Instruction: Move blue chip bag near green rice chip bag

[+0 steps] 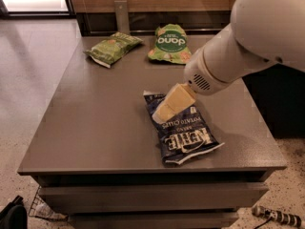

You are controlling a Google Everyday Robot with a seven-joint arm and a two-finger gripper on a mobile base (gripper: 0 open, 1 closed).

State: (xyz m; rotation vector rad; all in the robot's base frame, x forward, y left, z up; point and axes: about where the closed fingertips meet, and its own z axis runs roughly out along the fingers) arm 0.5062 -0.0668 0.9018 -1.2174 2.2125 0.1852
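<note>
The blue chip bag (186, 136) lies flat on the grey table (95, 123), near the front right, with white block lettering facing up. The green rice chip bag (169, 44) lies at the table's back edge, right of centre, well apart from the blue bag. My gripper (164, 109) reaches in from the upper right on a large white arm and hangs over the top end of the blue bag, covering part of it. I cannot tell whether it touches the bag.
A duller olive-green bag (112, 47) lies at the back left of the table. A wooden wall panel runs behind the table. A dark object (12, 216) and a cable end (276, 216) lie on the floor by the table's front corners.
</note>
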